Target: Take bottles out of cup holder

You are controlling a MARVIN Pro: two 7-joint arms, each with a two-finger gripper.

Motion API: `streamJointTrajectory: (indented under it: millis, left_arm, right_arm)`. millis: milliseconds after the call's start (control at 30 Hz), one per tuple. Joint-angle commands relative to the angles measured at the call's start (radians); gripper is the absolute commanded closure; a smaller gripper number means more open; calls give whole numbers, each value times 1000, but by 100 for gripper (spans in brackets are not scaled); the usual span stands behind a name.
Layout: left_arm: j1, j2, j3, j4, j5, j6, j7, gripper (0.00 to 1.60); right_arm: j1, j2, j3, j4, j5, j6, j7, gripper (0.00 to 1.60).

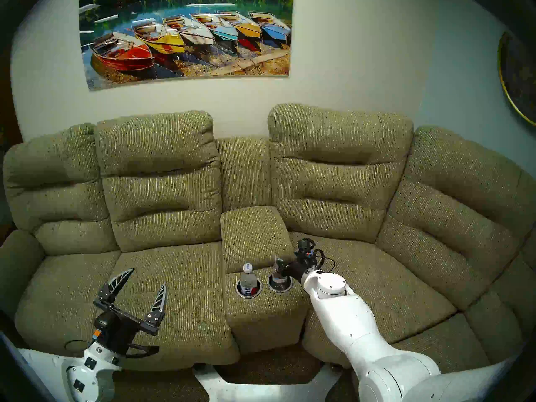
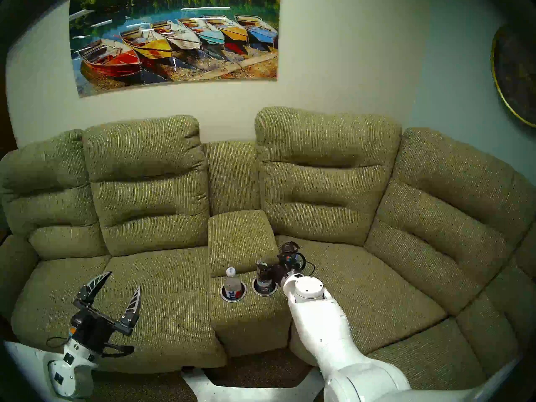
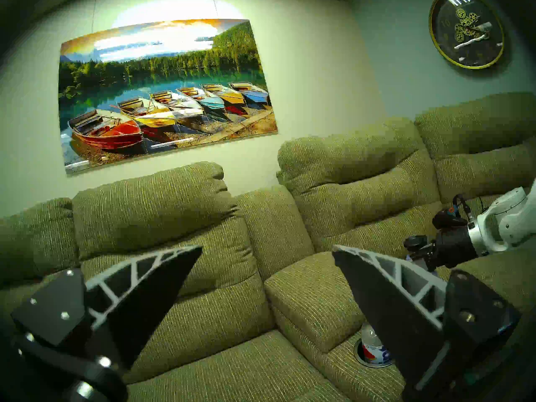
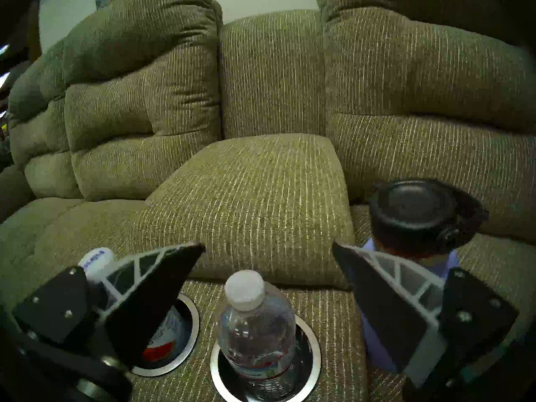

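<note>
The cup holder is two silver-rimmed wells [image 1: 239,291] in the olive sofa console. The left well holds a clear bottle with a white cap and red-white-blue label [image 1: 248,279], also in the left wrist view [image 3: 372,349]. The right well [image 4: 315,360] holds a second clear bottle [image 4: 256,329] with a pale label low down. My right gripper [image 4: 268,247] is open, with one finger on each side of this bottle and not touching it; it also shows in the head view [image 1: 279,269]. My left gripper [image 1: 146,278] is open and empty over the left seat.
A lavender flask with a black loop lid [image 4: 414,218] stands just right of the console, behind my right finger. The padded armrest [image 1: 253,233] rises right behind the wells. The sofa back cushions [image 1: 162,175] stand behind the seats.
</note>
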Motion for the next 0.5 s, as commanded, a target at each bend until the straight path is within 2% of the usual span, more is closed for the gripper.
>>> streamJointTrajectory:
  millis: [0,467]
  left_arm:
    - [-3,1,-5,-2,-2,0,3,0]
    - [-3,2,-4,-2,-3,0,4,0]
  right_arm:
    - [118,-19,-17,74,-13,-20,6,0]
    - [215,-46,-26,252,-49,-70,-7,0]
